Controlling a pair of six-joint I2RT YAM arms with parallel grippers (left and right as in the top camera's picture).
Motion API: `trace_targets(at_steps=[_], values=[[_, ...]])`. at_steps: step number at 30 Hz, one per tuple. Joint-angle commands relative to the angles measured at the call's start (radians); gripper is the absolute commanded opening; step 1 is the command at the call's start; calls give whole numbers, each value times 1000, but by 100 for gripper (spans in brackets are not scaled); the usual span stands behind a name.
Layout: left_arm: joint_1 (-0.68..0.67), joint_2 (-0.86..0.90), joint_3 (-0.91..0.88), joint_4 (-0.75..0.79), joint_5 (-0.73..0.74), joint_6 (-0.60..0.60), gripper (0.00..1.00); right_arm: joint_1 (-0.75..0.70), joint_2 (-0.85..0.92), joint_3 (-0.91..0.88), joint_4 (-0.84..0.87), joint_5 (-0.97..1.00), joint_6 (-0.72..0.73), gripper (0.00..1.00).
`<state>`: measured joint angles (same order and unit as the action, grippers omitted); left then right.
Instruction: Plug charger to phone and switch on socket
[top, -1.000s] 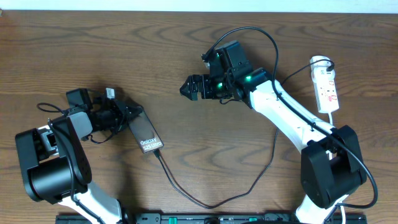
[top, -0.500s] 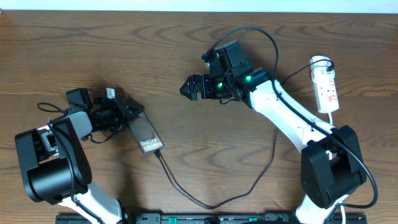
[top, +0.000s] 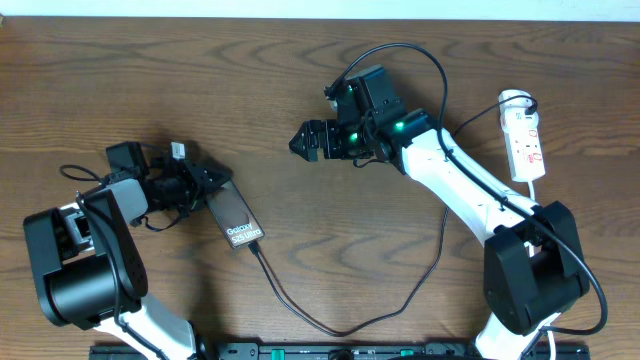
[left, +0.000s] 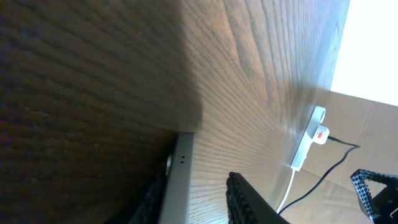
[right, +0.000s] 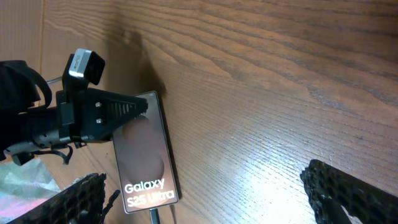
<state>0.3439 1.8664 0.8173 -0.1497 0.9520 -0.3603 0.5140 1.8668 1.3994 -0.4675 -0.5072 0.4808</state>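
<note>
- Two arms stand at a wooden table (top: 330, 230), their grippers well apart.
- Phone (top: 232, 213) lies left of centre, face up, with the white "Galaxy" lettering at its near end.
- Left gripper (top: 210, 182) sits astride the phone's far end. In the left wrist view one side lies against the phone's edge, and a strip of wood shows between that edge and the other finger (left: 245, 198). Whether it clamps the phone cannot be told.
- Charger (top: 300, 312): the tip meets the phone's near end, and the black cable loops toward the table front. Full seating cannot be told.
- Right gripper (top: 302, 142) hovers over bare wood near centre, fingers (right: 84, 200) spread wide, holding nothing.
- Socket (top: 525, 135) lies at the table's right edge, red marks on its face. The switch position is unreadable.
</note>
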Motion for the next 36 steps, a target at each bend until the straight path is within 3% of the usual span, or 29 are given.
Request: trace_targets(at_steps=[1,31,36], values=[[-3,16,-11,-22,-109,5,37,5,-27,14,0,1,-18,99],[-3,16,-11,-78,-187,4,54,5,-27,14,0,1,-18,99],[-3,16,-11,-82,-187,5,65,5,-27,14,0,1,-18,99]])
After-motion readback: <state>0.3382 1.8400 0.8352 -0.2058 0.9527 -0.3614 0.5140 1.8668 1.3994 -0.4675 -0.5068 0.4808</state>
